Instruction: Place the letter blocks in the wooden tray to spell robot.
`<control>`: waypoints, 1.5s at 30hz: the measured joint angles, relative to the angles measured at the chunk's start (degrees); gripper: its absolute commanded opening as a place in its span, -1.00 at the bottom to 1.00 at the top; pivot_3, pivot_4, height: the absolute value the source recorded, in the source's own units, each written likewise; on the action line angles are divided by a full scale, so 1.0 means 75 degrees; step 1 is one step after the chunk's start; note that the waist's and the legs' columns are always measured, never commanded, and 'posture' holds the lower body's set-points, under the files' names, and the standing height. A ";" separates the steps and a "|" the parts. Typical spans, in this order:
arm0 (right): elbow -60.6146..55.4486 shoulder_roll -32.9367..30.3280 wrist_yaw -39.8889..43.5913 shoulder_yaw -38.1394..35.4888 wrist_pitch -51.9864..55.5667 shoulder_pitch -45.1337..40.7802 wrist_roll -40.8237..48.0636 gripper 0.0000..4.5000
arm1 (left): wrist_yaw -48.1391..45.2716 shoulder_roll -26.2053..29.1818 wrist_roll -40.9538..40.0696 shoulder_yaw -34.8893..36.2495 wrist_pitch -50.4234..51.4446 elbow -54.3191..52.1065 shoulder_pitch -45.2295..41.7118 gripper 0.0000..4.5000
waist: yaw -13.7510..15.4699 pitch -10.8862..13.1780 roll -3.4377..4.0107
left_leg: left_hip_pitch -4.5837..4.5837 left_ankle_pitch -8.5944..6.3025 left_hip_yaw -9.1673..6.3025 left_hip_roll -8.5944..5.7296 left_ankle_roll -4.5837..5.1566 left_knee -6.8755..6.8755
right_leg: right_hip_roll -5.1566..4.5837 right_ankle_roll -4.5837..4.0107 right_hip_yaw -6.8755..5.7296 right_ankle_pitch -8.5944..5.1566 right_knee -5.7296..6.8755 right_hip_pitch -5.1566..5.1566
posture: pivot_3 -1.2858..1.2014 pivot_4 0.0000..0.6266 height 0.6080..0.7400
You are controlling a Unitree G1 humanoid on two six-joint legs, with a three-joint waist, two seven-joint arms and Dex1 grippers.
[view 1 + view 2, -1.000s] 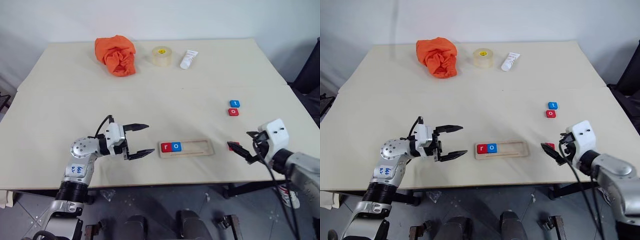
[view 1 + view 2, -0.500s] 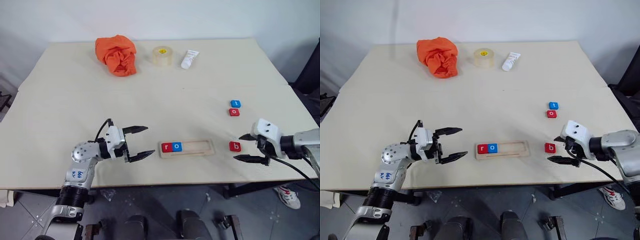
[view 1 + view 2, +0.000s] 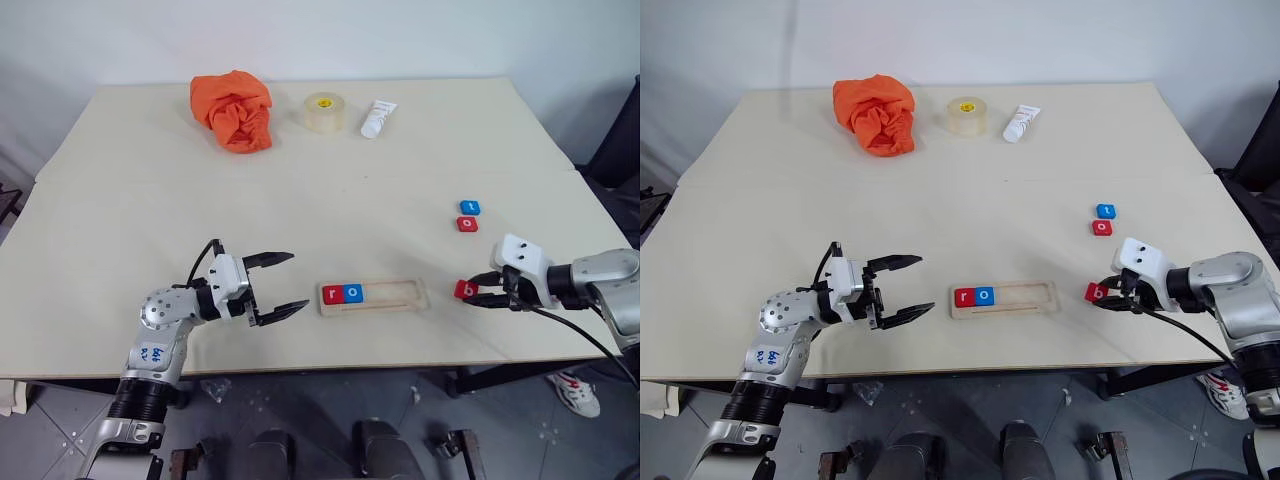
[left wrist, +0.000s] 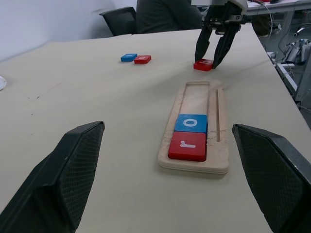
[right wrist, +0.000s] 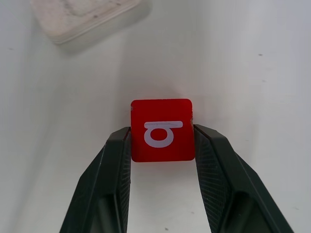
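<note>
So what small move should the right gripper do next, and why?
Probably lift the b block and carry it to the tray. The right gripper has its fingers against both sides of the block, which seems to lie on the table, and the tray holds only r and o, with the third place free.

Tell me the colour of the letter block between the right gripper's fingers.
Red, with a white lowercase b: the b block shows best in the right wrist view.

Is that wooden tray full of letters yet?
No. The wooden tray holds two blocks, red r and blue o; its remaining slot is bare.
</note>
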 measured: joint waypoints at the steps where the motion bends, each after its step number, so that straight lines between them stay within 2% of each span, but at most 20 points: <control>1: -0.0057 0.0012 -0.0014 0.0000 0.0160 -0.0109 -0.0057 -0.35 | -0.0002 0.0011 0.0000 0.0001 0.0001 0.0001 0.0000 1.00 | -0.0009 0.0000 0.0001 | 0.0000 0.0000 0.0003 0.0000 0.0000 -0.0002 | 0.0000 0.0000 0.0000 0.0000 0.0000 -0.0004 | 0.03 -0.52 1.00; 5: -0.0993 0.0124 0.0067 0.0060 0.1122 -0.0759 0.0024 -0.35 | -0.0031 0.0019 -0.0001 -0.0005 0.0003 0.0001 -0.0008 1.00 | -0.0040 0.0000 0.0004 | -0.0001 0.0002 0.0003 0.0007 -0.0006 -0.0006 | 0.0005 -0.0002 0.0000 0.0001 0.0006 -0.0013 | 0.03 -0.52 1.00; 8: -0.1942 0.0131 0.0380 0.0457 0.1972 -0.1196 0.0126 -0.35 | -0.0080 0.0023 -0.0001 -0.0009 0.0016 0.0001 -0.0012 1.00 | -0.0004 0.0000 0.0004 | -0.0002 0.0002 -0.0010 0.0009 -0.0010 -0.0007 | 0.0003 -0.0003 0.0001 0.0001 0.0005 -0.0011 | 0.03 -0.52 1.00; 15: -0.3232 0.0765 0.0576 0.1343 0.2861 -0.1380 0.0391 -0.35 | -0.0408 0.0068 -0.0008 -0.0065 0.0097 0.0002 -0.0004 1.00 | 0.0103 0.0001 0.0004 | -0.0017 -0.0006 -0.0012 0.0003 -0.0006 -0.0006 | -0.0004 -0.0003 -0.0008 0.0001 -0.0009 -0.0019 | 0.03 -0.52 1.00; 25: -0.2419 0.1348 0.0636 0.2348 0.2046 -0.1908 -0.0285 -0.35 | -0.0873 0.0326 -0.0026 -0.0109 0.0164 -0.0002 0.0205 1.00 | 0.0155 0.0001 0.0004 | -0.0020 -0.0007 -0.0013 0.0003 -0.0007 -0.0007 | -0.0005 -0.0003 -0.0038 0.0001 -0.0013 -0.0022 | 0.03 -0.52 1.00; 34: -0.1446 0.1791 0.0849 0.2528 0.1360 -0.2379 -0.0747 -0.35 | -0.1050 0.0391 -0.0051 -0.0105 0.0162 -0.0115 0.0276 1.00 | 0.0148 0.0001 0.0004 | -0.0021 -0.0007 -0.0016 0.0004 -0.0007 -0.0006 | -0.0005 -0.0003 -0.0046 0.0001 -0.0012 -0.0024 | 0.03 -0.52 1.00; 44: -0.1299 0.1922 0.1168 0.2529 0.1256 -0.2463 -0.0815 -0.35 | -0.0923 0.0392 -0.0051 -0.0088 0.0154 -0.0120 0.0299 1.00 | 0.0147 0.0001 0.0004 | -0.0021 -0.0007 -0.0018 0.0004 -0.0007 -0.0007 | -0.0006 -0.0003 -0.0050 0.0001 -0.0012 -0.0023 | 0.03 -0.52 1.00; 45: -0.1299 0.1923 0.1183 0.2529 0.1261 -0.2463 -0.0820 -0.20 | -0.0903 0.0392 -0.0051 -0.0087 0.0153 -0.0120 0.0302 1.00 | 0.0147 0.0001 0.0004 | -0.0021 -0.0008 -0.0018 0.0004 -0.0007 -0.0007 | -0.0006 -0.0003 -0.0050 0.0001 -0.0012 -0.0023 | 0.03 -0.52 1.00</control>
